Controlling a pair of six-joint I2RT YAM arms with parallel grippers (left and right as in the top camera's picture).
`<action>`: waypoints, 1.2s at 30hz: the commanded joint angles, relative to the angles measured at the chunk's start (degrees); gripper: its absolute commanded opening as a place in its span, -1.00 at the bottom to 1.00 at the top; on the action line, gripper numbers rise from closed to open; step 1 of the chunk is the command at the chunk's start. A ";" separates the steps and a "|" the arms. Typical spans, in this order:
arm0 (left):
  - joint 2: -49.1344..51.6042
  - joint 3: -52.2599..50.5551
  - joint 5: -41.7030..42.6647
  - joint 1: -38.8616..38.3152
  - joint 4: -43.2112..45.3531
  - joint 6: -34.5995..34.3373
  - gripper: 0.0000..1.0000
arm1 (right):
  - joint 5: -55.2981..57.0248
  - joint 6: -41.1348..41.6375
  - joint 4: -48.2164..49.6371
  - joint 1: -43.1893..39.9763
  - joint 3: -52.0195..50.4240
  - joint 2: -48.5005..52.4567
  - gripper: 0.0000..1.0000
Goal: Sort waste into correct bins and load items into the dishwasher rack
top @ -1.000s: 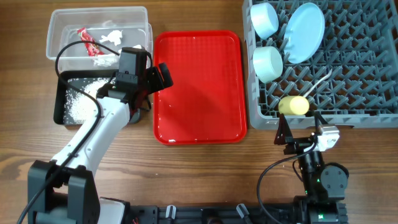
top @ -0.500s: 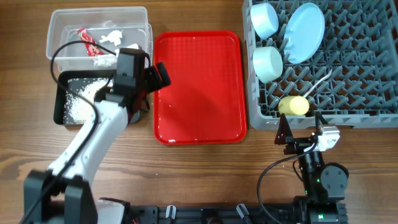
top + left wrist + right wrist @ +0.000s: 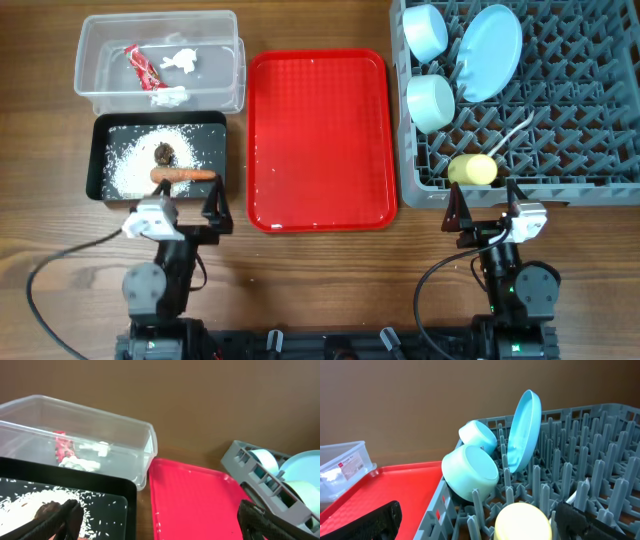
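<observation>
I'm seeing the carrot piece (image 3: pixel 183 174) lying in the black bin (image 3: pixel 97 160), its long axis running left-right across the rice (image 3: pixel 125 175). Both the left gripper (image 3: pixel 157 515) and the right gripper (image 3: pixel 475 517) are sitting with fingers wide apart, holding nothing.

From my overhead feed I see a wooden bench (image 3: pixel 320 270) filling the whole frame. It is mid-brown, with the grain running left to right and darker streaks through the planks. The light on it is soft and even, and shadows are faint. Through both wrist cameras I get a plain brown wall (image 3: pixel 200 400) rising behind the bench's far edge. The wall looks matte and uniform, slightly darker toward the top.
</observation>
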 commanded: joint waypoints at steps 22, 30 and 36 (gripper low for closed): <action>-11.78 -2.05 -0.44 0.42 -11.58 1.55 1.00 | 0.57 0.79 0.20 0.35 -0.07 -0.35 0.99; -11.78 -2.05 -0.44 0.42 -11.61 1.53 1.00 | 0.57 0.81 0.20 0.35 -0.07 -0.35 0.99; -11.78 -2.05 -0.44 0.42 -11.61 1.55 1.00 | 0.57 0.79 0.17 0.35 -0.07 -0.35 1.00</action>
